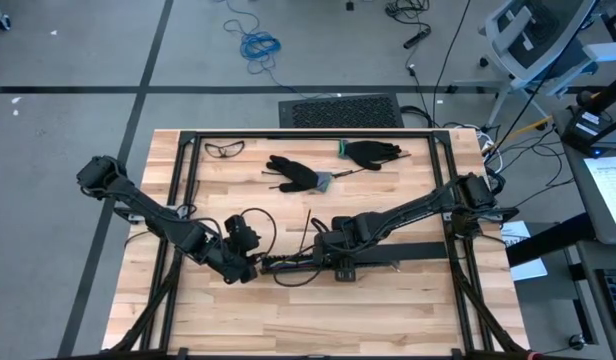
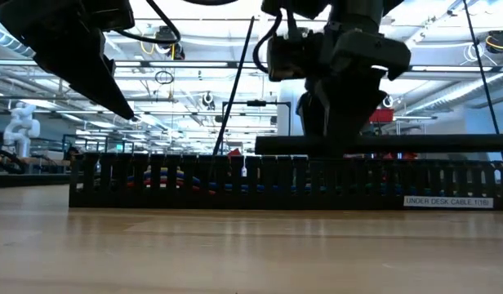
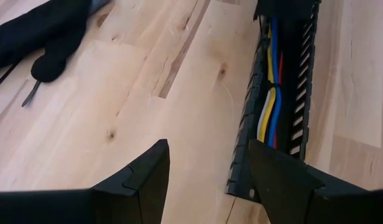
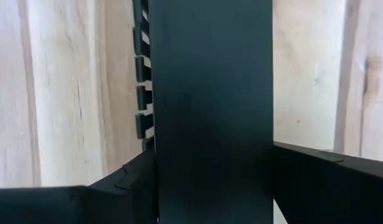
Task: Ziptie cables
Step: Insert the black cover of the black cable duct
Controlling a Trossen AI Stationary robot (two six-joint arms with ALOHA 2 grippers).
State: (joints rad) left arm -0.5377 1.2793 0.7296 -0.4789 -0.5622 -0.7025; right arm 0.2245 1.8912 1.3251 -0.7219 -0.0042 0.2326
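From above, the left gripper (image 1: 250,268) sits at one end of the black slotted tray (image 1: 378,262) on the wooden table (image 1: 238,320), while the right gripper (image 1: 333,262) is set down over the tray further along, well to the right of the left one. Two black gloves (image 1: 298,175) and a pair of safety glasses (image 1: 224,149) lie well beyond both grippers, towards the far edge of the table.

At table height, the cables (image 2: 174,180) show as coloured wires behind the slots of the tray, below the left gripper (image 2: 121,106) and off to one side of the right gripper (image 2: 343,135). The right gripper holds a flat black cover strip (image 2: 382,144) level just above the tray's top edge.

In the left wrist view, the left gripper (image 3: 207,180) is spread apart and grasps nothing; one finger (image 3: 275,180) is at the tray's end wall, the other over bare wood. The yellow, blue, white and red wires run along inside the tray ahead of it, cinched at one spot by a dark tie (image 3: 272,85).

In the right wrist view, the right gripper (image 4: 213,186) clamps the cover strip between its two fingers (image 4: 129,180), with the slotted wall showing beside it.
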